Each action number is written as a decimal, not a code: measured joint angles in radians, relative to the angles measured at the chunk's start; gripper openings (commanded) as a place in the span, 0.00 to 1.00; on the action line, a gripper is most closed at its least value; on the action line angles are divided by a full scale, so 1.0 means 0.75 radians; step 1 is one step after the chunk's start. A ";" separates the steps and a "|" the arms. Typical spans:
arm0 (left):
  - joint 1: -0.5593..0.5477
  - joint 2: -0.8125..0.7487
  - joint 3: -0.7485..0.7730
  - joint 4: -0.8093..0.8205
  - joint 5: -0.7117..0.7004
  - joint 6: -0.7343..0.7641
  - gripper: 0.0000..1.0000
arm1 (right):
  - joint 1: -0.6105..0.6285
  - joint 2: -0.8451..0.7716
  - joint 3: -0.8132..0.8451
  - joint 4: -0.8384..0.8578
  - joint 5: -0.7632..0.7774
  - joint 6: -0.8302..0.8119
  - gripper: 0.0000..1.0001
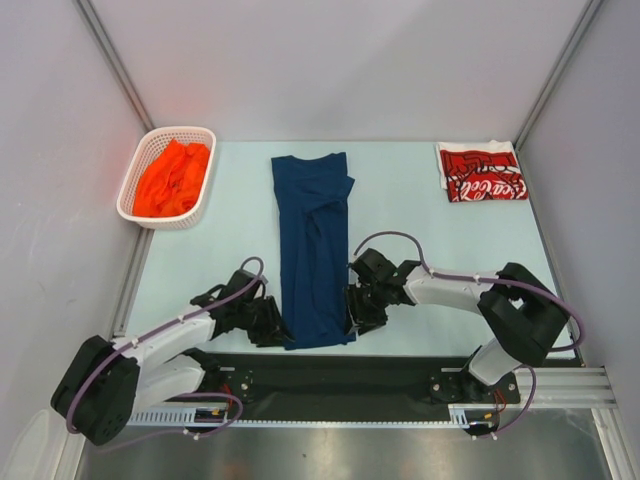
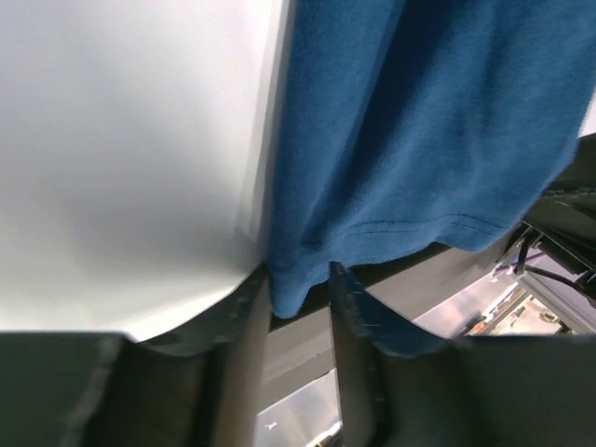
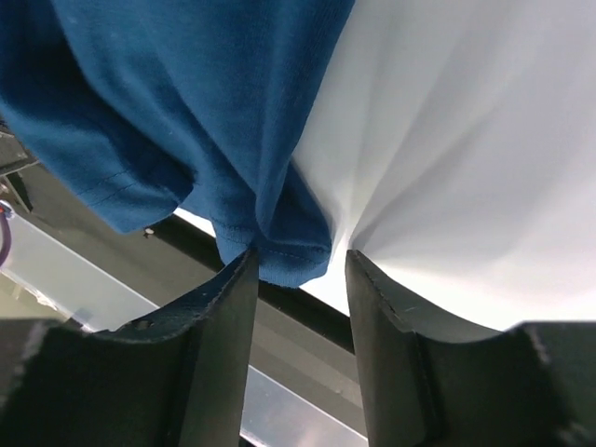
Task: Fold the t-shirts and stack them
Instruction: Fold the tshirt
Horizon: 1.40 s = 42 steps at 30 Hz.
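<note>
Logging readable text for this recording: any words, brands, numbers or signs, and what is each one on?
"Coca-Cola": white script on the folded red shirt at the table's far right corner. It is small and partly cut by the fold, and other marks on it are too small to read.
Navy shirt: no print showing in any view.
Orange shirt and white basket: no text.

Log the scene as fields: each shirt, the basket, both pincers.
navy shirt: folded to a long strip, centre of table
red shirt: folded, far right corner
orange shirt: bunched in white basket, far left
left pincer: astride navy shirt's near-left hem corner, grip unclear
right pincer: astride near-right corner, gap beside cloth
</note>
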<state>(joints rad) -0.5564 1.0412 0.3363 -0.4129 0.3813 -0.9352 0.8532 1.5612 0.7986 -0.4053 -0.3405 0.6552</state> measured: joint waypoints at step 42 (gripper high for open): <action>-0.009 -0.185 -0.039 -0.200 -0.124 -0.042 0.00 | 0.371 -0.094 0.032 -0.102 0.197 0.091 0.19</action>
<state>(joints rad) -0.5629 0.9028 0.3069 -0.5632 0.2886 -0.9668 1.1313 1.4906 0.8227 -0.4816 -0.1925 0.7235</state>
